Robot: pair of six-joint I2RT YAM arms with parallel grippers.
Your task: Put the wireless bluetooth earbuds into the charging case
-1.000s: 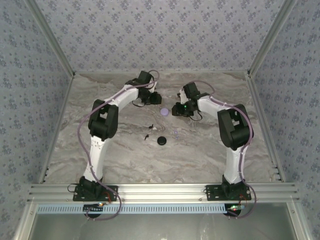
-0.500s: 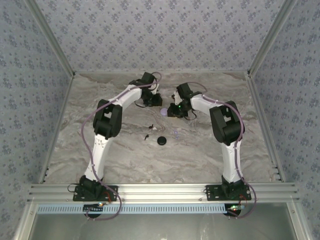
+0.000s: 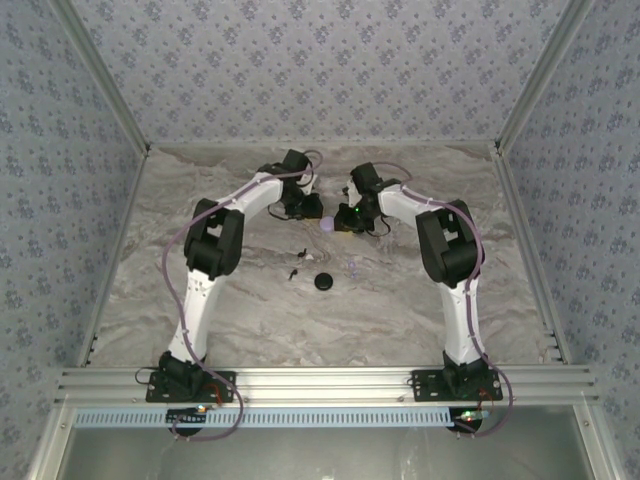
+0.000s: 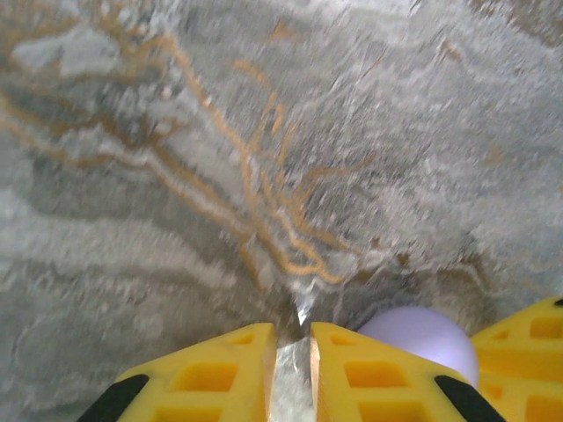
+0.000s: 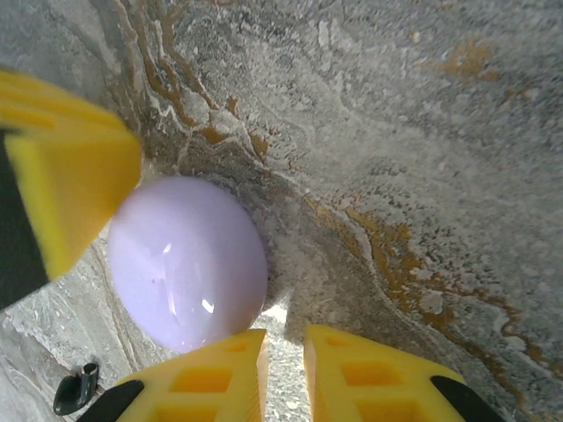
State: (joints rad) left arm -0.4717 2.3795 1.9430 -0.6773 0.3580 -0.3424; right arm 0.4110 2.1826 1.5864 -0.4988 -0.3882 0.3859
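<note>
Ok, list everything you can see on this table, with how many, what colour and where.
lilac disc: one, pale lilac, far centre
charging case: one, black, mid-table, nearer than the disc
earbuds: two, black, left of the case
small pale pieces: two, faint lilac, right of the case
table: one, grey marble pattern with tan veins
left end effector: one, yellow fingers nearly together, empty, left of the disc
right end effector: one, yellow fingers nearly together, empty, right of the disc
</note>
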